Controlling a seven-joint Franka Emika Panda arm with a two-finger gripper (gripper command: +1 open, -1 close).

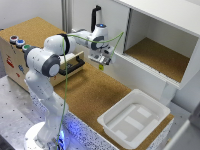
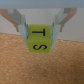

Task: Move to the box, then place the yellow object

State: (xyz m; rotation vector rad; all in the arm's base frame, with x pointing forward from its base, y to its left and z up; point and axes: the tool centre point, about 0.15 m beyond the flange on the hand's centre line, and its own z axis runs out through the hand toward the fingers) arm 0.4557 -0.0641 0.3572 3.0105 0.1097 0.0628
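Observation:
In the exterior view my gripper point(image 1: 101, 65) hangs above the cork table, near the white cabinet's front, well back from the box point(image 1: 135, 118). The box is a shallow white bin at the table's near right corner, with faint raised rectangles on its floor. A small yellow object point(image 1: 101, 66) shows at the fingertips. The wrist view shows it closer: a yellow cube point(image 2: 40, 39) with dark letters, held between the two fingers point(image 2: 21, 25), above the cork surface. The gripper is shut on it.
A large white cabinet point(image 1: 165, 30) with a cork-floored opening stands behind the gripper. A tan box with coloured buttons point(image 1: 15, 42) and a black handle point(image 1: 75, 65) sits at the exterior view's left. The cork table point(image 1: 90, 95) runs between them.

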